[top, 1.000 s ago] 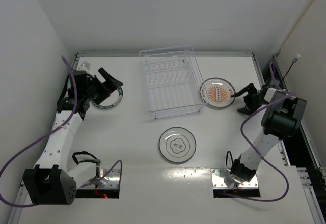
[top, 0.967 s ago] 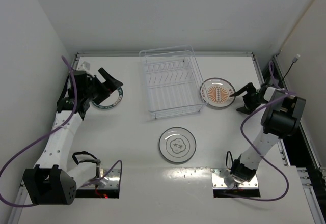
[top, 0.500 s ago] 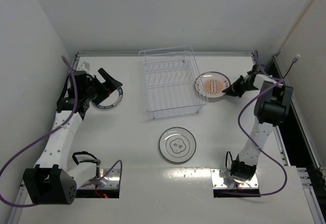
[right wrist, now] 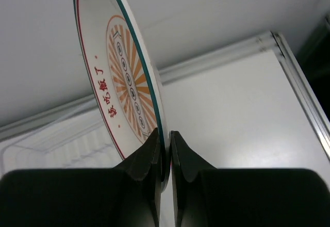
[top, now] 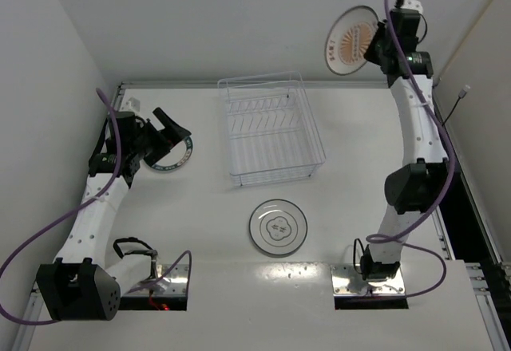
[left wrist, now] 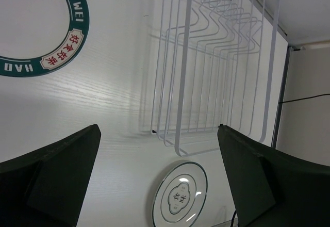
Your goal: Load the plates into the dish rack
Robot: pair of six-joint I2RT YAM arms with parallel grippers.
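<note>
My right gripper (top: 374, 45) is raised high above the table's back right, shut on the rim of the orange sunburst plate (top: 349, 41), which stands nearly on edge; in the right wrist view that plate (right wrist: 121, 77) is pinched between the fingers (right wrist: 154, 155). The white wire dish rack (top: 269, 132) sits at the table's back centre with no plates in it. A white plate with a grey centre motif (top: 279, 226) lies flat in front of the rack. The teal-rimmed plate (top: 177, 155) lies at the left, partly under my open left gripper (top: 169, 129), which hovers over it holding nothing.
White walls close in the table on the left, back and right. Purple cables trail along both arms. In the left wrist view the rack (left wrist: 216, 62), the teal-rimmed plate (left wrist: 62, 46) and the grey-motif plate (left wrist: 180, 196) all show.
My right gripper closed on the sunburst plate at the rack's right side and lifted it high toward the back wall, tilting it onto its edge. The left arm stayed still.
</note>
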